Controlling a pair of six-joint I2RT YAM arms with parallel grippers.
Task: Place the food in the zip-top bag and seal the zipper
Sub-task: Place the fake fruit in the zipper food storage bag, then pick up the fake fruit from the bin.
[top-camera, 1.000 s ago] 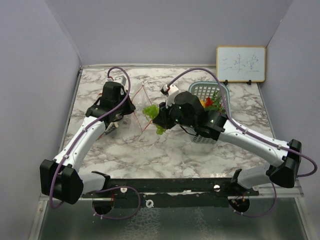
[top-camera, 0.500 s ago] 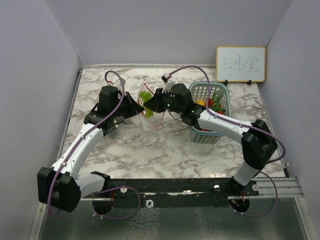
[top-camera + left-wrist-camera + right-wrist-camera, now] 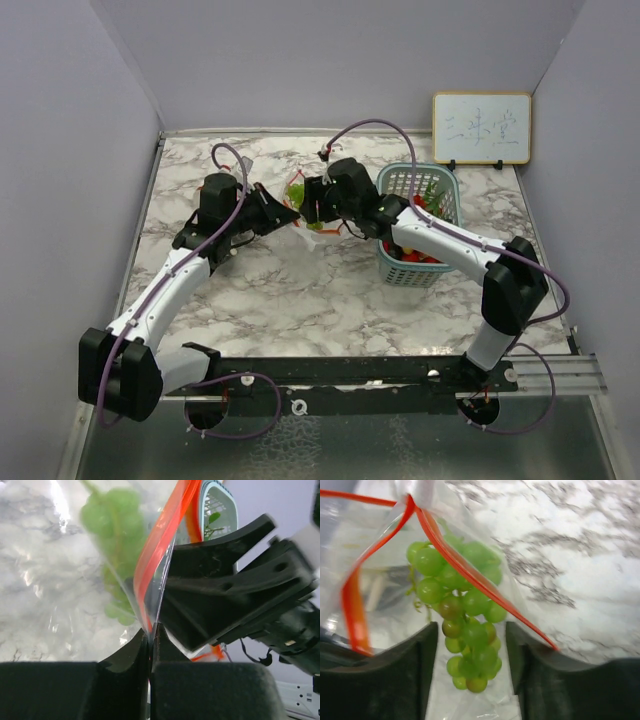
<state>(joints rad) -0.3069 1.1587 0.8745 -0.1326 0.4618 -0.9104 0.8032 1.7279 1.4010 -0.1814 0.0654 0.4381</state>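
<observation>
1. now the left tool is pressed together on the edge of the clear bag, clamped right at its orange zipper.
2. the bag is held over the marble table, between the two arms and just left of the teal basket.
3. the right tool is at the bag's mouth with its fingers wide apart, pinching nothing.
4. a bunch of green grapes hangs in the gap between those fingers, and the zipper strip crosses in front of it.
5. red food pieces lie in the basket.
</observation>
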